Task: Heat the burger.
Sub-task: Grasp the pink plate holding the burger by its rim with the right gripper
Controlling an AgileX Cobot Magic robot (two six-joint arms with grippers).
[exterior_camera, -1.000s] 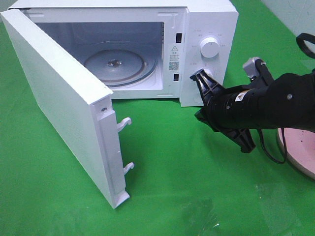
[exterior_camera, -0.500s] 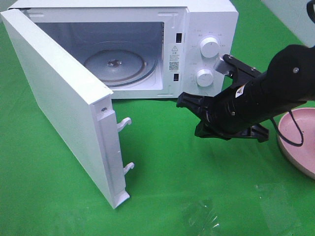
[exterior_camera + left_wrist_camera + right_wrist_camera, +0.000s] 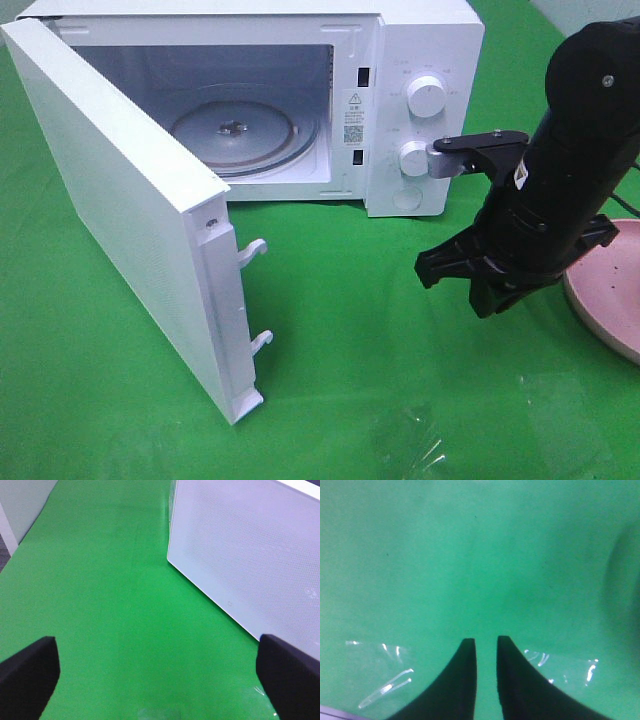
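Observation:
The burger is not in any view. The white microwave (image 3: 420,40) stands at the back with its door (image 3: 130,210) swung wide open to the left, and its glass turntable (image 3: 240,130) is bare. My right gripper (image 3: 490,300) points down at the green cloth, in front of the microwave's knobs and just left of the pink plate (image 3: 612,290). In the right wrist view its fingers (image 3: 462,680) stand almost together with nothing between them, above bare cloth. My left gripper (image 3: 159,680) is wide open and empty, low over the cloth beside the door's outer face (image 3: 250,555).
The open door sticks far out over the cloth at the front left, with two latch hooks (image 3: 255,250) on its edge. Two knobs (image 3: 425,95) sit on the microwave's right panel. A patch of clear tape (image 3: 410,445) shines on the cloth at the front.
My right arm has swung away from the microwave's lower knob, to the right and towards the front, and turned so its gripper points down beside the pink plate.

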